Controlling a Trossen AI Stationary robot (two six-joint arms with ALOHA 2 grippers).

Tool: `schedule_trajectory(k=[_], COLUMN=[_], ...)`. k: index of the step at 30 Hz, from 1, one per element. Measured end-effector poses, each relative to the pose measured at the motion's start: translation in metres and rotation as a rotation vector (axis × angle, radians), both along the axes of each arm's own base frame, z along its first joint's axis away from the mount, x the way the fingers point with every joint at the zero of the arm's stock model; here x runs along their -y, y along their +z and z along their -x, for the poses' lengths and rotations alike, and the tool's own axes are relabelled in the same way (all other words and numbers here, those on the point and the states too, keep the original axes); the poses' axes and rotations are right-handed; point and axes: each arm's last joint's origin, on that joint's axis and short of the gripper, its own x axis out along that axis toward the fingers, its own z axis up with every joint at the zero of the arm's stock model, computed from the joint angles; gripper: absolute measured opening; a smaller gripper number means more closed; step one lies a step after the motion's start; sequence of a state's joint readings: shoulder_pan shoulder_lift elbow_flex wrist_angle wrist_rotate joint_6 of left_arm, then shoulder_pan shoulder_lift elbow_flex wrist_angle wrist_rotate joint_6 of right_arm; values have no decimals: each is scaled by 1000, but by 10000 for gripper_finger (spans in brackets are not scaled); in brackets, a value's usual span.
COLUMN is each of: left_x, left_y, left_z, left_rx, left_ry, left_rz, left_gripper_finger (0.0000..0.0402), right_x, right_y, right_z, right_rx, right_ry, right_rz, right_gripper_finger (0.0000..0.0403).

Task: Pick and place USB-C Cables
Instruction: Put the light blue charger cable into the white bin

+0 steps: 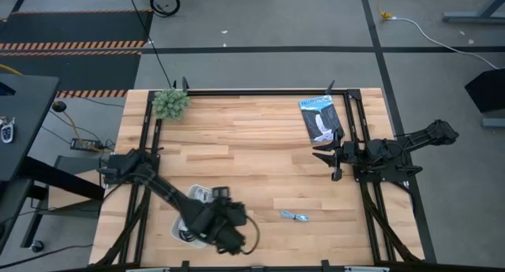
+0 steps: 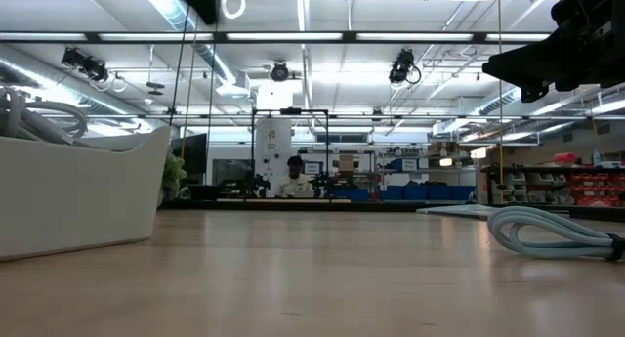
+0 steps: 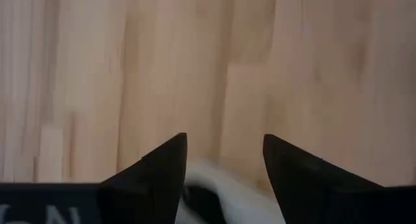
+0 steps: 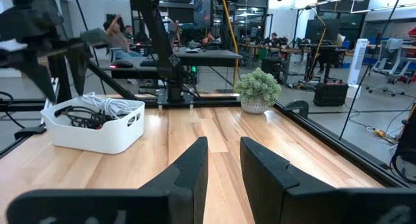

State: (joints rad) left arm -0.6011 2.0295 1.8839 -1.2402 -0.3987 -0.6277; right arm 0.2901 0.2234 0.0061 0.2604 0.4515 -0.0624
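Observation:
The white tray (image 1: 180, 227) stands near the table's near-left corner. In the right wrist view the tray (image 4: 123, 136) holds tangled white and black cables (image 4: 97, 108). The short silvery-grey cable (image 1: 294, 217) lies coiled on the wood right of the tray, and shows as the grey cable (image 2: 552, 230) in the low view. My left gripper (image 1: 230, 239) hovers over the tray's right end, open (image 3: 224, 146). A blurred white and dark shape (image 3: 214, 198) shows between its finger bases; what it is, I cannot tell. My right gripper (image 1: 332, 163) waits at the right side, open (image 4: 224, 152).
A flat black-and-blue retail packet (image 1: 319, 118) lies at the far right, beside my right gripper. A small green plant (image 1: 170, 104) stands at the far-left corner. Black frame rails (image 1: 351, 122) run along the table's sides. Bare wood (image 1: 245, 146) fills the middle.

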Motion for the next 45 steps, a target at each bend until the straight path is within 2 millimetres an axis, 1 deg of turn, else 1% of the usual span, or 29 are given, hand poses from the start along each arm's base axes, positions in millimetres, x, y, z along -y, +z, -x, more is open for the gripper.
schedule_trajectory(k=[5,9,15,22,27,33,35,39,45], left_x=[-23,-37,-41,-52,-57,-55,-53,-46,-37], left_y=[-23,-39,-61,-93,-108,-118,-120,-122,-139], left_z=[-36,-62,-94,-124,-134,-138,-140,-138,-138], left_rx=[135,177,271,349,378,384,413,406,377], left_ry=[-29,-91,-256,-286,-308,-315,-318,-381,-451], left_rz=[25,15,24,79,83,89,94,61,24], left_gripper_finger=[197,191,190,190,190,190,190,190,190], right_x=[0,0,0,0,0,0,0,0,0], right_y=[0,0,0,0,0,0,0,0,0], right_z=[0,0,0,0,0,0,0,0,0], right_rx=[0,-1,0,0,0,0,0,0,0], right_ry=[0,0,0,-1,0,0,0,0,0], right_rz=[0,0,0,0,0,0,0,0,0], right_gripper_finger=[96,96,96,96,96,96,96,96,96])
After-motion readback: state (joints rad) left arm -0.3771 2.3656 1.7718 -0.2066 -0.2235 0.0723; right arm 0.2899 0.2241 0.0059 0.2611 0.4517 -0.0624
